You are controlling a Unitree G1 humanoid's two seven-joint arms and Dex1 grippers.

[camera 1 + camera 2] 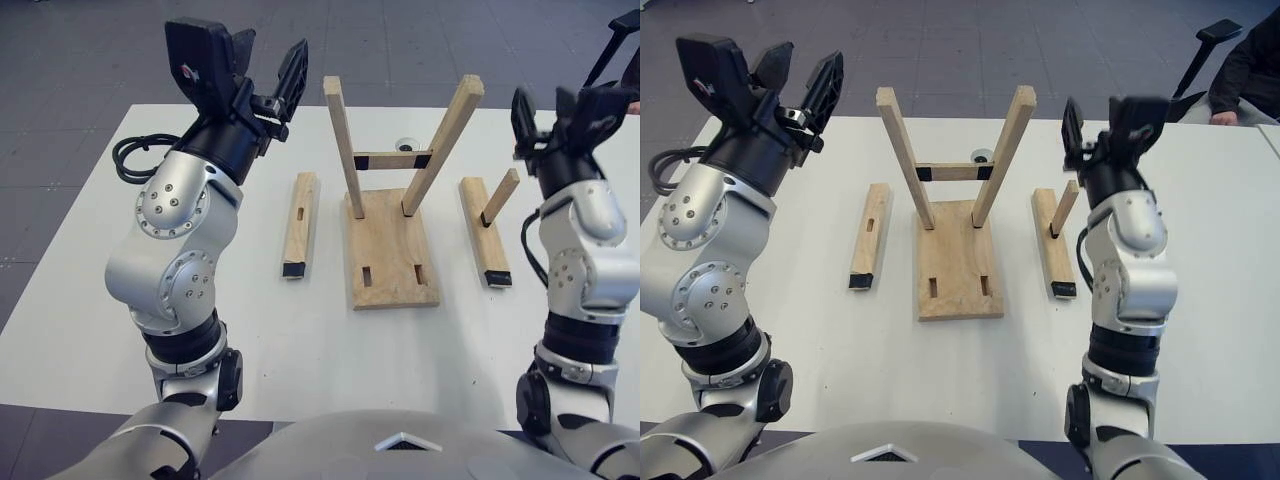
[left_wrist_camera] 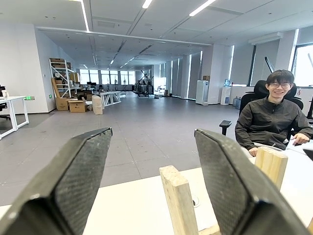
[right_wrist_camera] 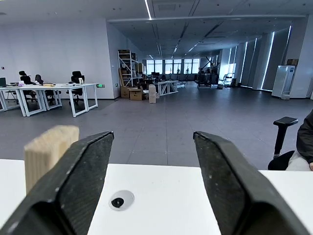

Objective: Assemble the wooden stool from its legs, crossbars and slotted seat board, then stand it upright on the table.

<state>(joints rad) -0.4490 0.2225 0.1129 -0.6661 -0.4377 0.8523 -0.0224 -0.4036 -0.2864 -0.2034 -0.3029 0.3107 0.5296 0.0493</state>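
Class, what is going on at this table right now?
A robot is midway through building a stool. The seat board lies flat with two legs standing in its far slots, joined by a crossbar. A spare leg lies left of it; another leg, right, holds a second crossbar. The left pincer and right pincer hover open, empty.

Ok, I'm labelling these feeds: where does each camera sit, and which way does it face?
Left eye view: on the head, looking forward and down at the white table and half-built pale wooden stool; left arm and right arm show.
Right eye view: its stereo twin; same scene, arms.
Left wrist view: left wrist, facing across the office through the open left gripper.
Right wrist view: right wrist, likewise through the open right gripper.
Shared: both wrist views catch the stool's leg tops.
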